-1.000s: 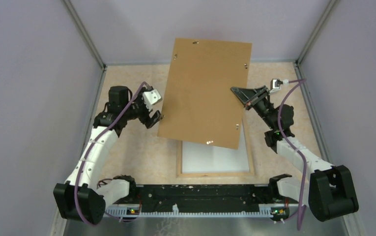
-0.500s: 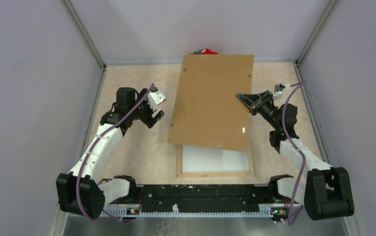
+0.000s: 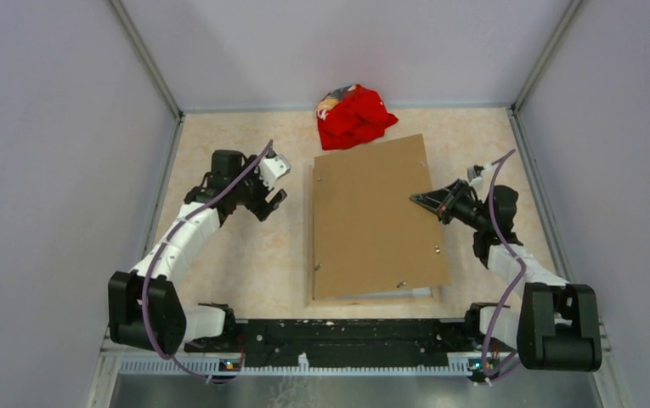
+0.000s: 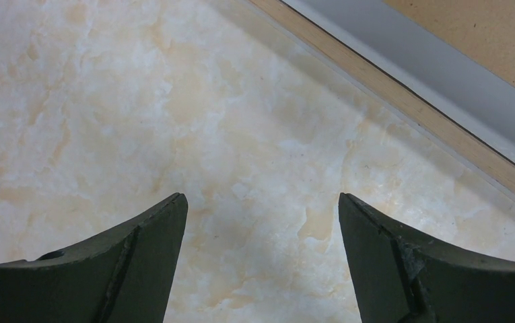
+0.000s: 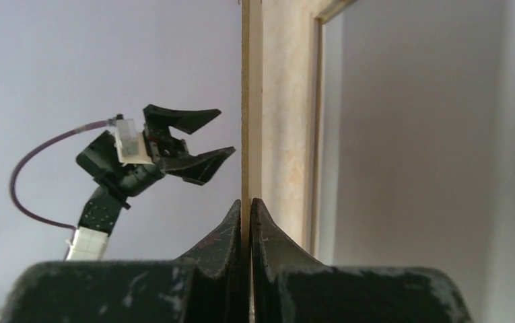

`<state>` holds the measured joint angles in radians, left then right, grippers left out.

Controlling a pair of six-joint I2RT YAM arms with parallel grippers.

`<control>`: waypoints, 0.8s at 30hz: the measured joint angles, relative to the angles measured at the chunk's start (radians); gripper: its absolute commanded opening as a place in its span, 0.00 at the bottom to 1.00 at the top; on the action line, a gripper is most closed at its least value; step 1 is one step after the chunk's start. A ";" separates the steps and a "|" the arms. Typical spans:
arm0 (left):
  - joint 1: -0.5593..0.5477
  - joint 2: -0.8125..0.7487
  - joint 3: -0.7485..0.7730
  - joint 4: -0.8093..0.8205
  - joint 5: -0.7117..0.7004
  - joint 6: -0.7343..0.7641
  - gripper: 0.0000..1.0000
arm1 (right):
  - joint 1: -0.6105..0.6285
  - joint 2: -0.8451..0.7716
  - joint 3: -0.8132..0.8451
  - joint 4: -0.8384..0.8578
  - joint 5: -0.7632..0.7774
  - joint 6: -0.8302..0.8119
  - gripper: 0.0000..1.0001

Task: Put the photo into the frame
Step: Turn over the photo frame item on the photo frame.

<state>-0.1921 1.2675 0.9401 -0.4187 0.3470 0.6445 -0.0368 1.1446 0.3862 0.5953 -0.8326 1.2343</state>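
Right fingers [image 5: 222, 239] pinch backing board [image 3: 372, 212] edge — frame [image 4: 402, 102] beneath board.

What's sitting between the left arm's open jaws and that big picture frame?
Nothing: only bare marbled tabletop separates the left jaws from the pale wood edge of the frame. The left wrist view shows it best; the top view agrees.

The brown backing board [image 3: 376, 217] hides nearly all of the frame [image 3: 311, 255]; only its left rail and near edge show. Whether the pale strip [image 3: 389, 294] under the board's near edge is pane or photo cannot be told. The left wrist view's upper right corner cuts off frame and board.
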 measured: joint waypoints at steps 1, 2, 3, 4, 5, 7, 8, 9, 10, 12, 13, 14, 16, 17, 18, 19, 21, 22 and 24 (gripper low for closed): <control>0.000 0.005 0.000 0.000 0.002 0.000 0.89 | -0.006 0.006 0.001 -0.019 -0.007 -0.025 0.00; 0.000 0.011 0.000 0.000 0.005 0.000 0.89 | -0.010 0.013 0.002 -0.033 -0.010 -0.044 0.00; 0.000 0.017 0.000 -0.001 0.010 0.000 0.89 | -0.012 0.023 0.003 -0.052 -0.011 -0.068 0.00; 0.000 0.020 0.000 -0.001 0.014 0.000 0.89 | -0.013 0.032 0.006 -0.072 -0.011 -0.090 0.00; 0.000 0.023 0.000 -0.002 0.019 0.000 0.89 | -0.013 0.041 0.008 -0.085 -0.011 -0.109 0.00; 0.000 0.023 0.000 -0.002 0.028 0.001 0.89 | -0.013 0.061 0.009 -0.095 -0.010 -0.136 0.00; 0.000 0.023 0.000 -0.002 0.031 0.001 0.89 | -0.013 0.073 0.010 -0.097 -0.010 -0.145 0.00; 0.000 0.024 0.000 -0.003 0.032 0.001 0.89 | -0.013 0.086 0.015 -0.103 -0.010 -0.153 0.00; 0.000 0.025 0.000 -0.002 0.035 0.002 0.89 | -0.013 0.099 0.019 -0.104 -0.009 -0.161 0.00; 0.000 0.029 0.000 -0.003 0.039 0.005 0.89 | -0.014 0.124 0.022 -0.091 -0.006 -0.161 0.00; 0.000 0.030 0.000 -0.003 0.040 0.006 0.89 | -0.014 0.132 0.022 -0.084 -0.006 -0.161 0.00; 0.000 0.032 0.000 -0.003 0.042 0.008 0.89 | -0.014 0.146 0.022 -0.071 -0.006 -0.160 0.00; 0.000 0.034 0.000 -0.004 0.046 0.009 0.89 | -0.014 0.169 0.022 -0.051 -0.004 -0.158 0.00; 0.000 0.035 0.000 -0.003 0.049 0.010 0.89 | -0.014 0.179 0.021 -0.041 -0.003 -0.157 0.00; 0.000 0.035 0.000 -0.003 0.049 0.010 0.89 | -0.014 0.187 0.021 -0.032 -0.002 -0.155 0.00; 0.000 0.036 0.000 -0.004 0.051 0.011 0.89 | -0.014 0.194 0.021 -0.021 -0.001 -0.151 0.00; 0.000 0.038 0.000 -0.003 0.056 0.012 0.88 | -0.014 0.210 0.021 0.007 -0.001 -0.146 0.00; 0.000 0.040 0.000 -0.004 0.058 0.013 0.88 | -0.014 0.220 0.020 0.020 0.000 -0.142 0.00; 0.000 0.044 0.000 -0.005 0.062 0.013 0.88 | -0.014 0.237 0.020 0.044 0.001 -0.135 0.00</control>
<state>-0.1921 1.3117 0.9401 -0.4232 0.4088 0.6575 -0.0509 1.3819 0.4061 0.6395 -0.8318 1.0996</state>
